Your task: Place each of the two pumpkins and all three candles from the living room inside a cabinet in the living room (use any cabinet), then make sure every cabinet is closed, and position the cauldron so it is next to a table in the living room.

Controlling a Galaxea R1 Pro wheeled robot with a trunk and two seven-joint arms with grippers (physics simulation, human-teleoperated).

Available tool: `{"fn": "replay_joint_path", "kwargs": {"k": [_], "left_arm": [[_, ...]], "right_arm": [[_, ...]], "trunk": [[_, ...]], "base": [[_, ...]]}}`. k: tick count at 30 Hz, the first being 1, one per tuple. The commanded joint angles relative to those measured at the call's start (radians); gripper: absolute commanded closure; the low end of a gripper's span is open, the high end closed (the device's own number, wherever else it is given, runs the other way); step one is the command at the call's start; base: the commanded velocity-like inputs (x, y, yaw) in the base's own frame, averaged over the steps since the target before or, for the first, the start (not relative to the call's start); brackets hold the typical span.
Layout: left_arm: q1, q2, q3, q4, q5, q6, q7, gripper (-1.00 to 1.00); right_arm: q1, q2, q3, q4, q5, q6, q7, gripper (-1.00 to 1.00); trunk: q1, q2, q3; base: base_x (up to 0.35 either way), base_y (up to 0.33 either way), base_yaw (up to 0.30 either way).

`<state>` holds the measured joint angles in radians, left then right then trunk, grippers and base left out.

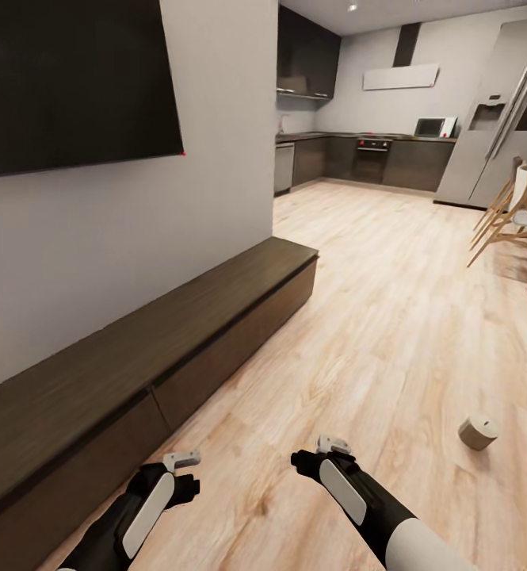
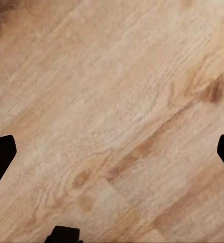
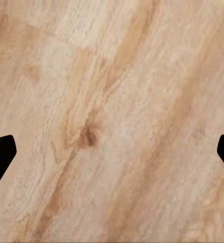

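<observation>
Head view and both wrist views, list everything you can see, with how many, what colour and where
candle: one, pale grey-white, lying on the floor ahead of the right arm
cabinet: one, dark brown, long and low along the wall, fronts shut
television: one, black, on the wall above the cabinet
floor: light wood planks, running through to the kitchen
kitchen cabinets: dark grey, along the far wall
microwave: one, pale, on the far counter
fridge: one, silver, far right
chairs: wood with white seats, right edge, number unclear
left gripper: black fingers spread open over bare floor
right gripper: black fingers spread open over bare floor
</observation>
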<state>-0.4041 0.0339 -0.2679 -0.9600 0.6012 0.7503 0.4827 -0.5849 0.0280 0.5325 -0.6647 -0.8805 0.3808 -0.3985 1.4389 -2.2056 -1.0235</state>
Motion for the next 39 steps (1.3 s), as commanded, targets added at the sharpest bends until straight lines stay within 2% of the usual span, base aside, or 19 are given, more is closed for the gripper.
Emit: {"fn": "replay_joint_path", "kwargs": {"k": [1, 11, 19, 39], "left_arm": [[0.000, 0.001, -0.004, -0.002, 0.010, 0.001, 0.011, -1.00], [0.000, 0.001, -0.005, -0.002, 0.009, 0.000, 0.011, -1.00], [0.001, 0.001, -0.026, -0.003, 0.009, 0.001, 0.010, -1.00], [0.001, 0.001, -0.027, -0.003, 0.009, 0.001, 0.010, -1.00]], "right_arm": [[-0.001, 0.000, 0.004, -0.001, -0.008, 0.001, -0.008, -1.00], [-0.001, 0.000, 0.004, -0.001, -0.008, 0.001, -0.008, -1.00], [-0.001, 0.000, 0.004, -0.001, -0.008, 0.001, -0.008, -1.00], [-0.001, 0.000, 0.004, -0.001, -0.008, 0.001, -0.007, -1.00]], "trunk": [[0.000, 0.000, -0.001], [0.000, 0.000, -0.001], [0.000, 0.000, -0.001], [0.000, 0.000, -0.001]], "base": [[0.202, -0.091, -0.282], [0.222, -0.082, -0.282], [0.015, -0.007, -0.282], [0.000, 0.000, -0.282]]}}
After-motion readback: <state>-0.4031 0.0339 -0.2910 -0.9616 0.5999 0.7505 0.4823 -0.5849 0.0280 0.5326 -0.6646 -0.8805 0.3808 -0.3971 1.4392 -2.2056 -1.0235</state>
